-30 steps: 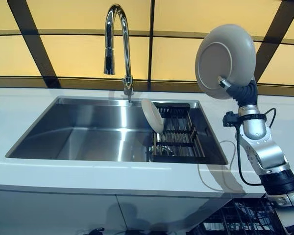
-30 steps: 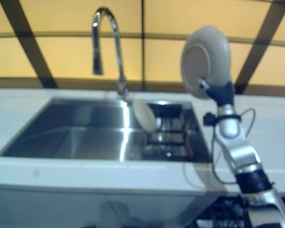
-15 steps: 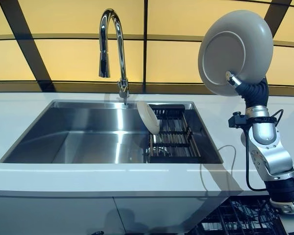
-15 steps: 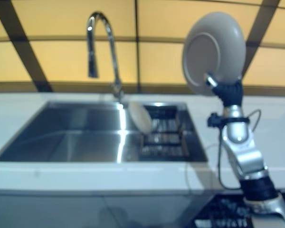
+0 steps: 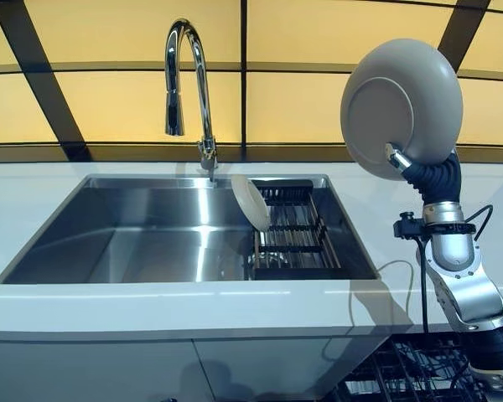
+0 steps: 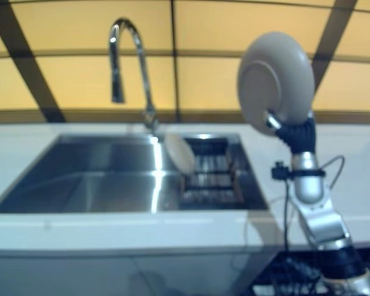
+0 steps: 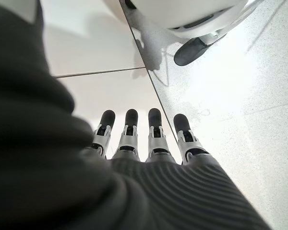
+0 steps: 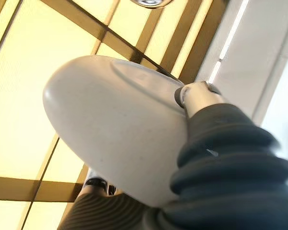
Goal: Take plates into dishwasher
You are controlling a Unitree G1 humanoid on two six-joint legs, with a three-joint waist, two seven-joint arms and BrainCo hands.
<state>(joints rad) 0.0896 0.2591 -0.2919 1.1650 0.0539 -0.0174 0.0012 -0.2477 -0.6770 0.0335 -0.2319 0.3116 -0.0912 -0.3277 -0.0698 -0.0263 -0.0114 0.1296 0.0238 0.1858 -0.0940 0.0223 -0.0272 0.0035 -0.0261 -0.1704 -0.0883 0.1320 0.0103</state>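
My right hand (image 5: 426, 174) is shut on a grey plate (image 5: 402, 107) and holds it upright, high above the counter to the right of the sink. The right wrist view shows the thumb (image 8: 192, 96) pressed on the plate's (image 8: 115, 129) underside, with the fingers behind its rim. A second grey plate (image 5: 250, 201) leans on edge at the left end of the black rack (image 5: 298, 239) inside the sink. My left hand (image 7: 139, 139) shows only in the left wrist view, open with straight fingers pointing at the floor.
The steel sink (image 5: 134, 234) is set in a white counter (image 5: 235, 306), with a tall chrome tap (image 5: 189, 84) behind it. A black wire dishwasher rack (image 5: 402, 377) shows below the counter edge at the lower right. Yellow panels with dark bars form the back wall.
The camera has shifted a little. My right hand with the plate moved slightly right of the sink, rose, then dipped. The plate in the sink rack has not moved.
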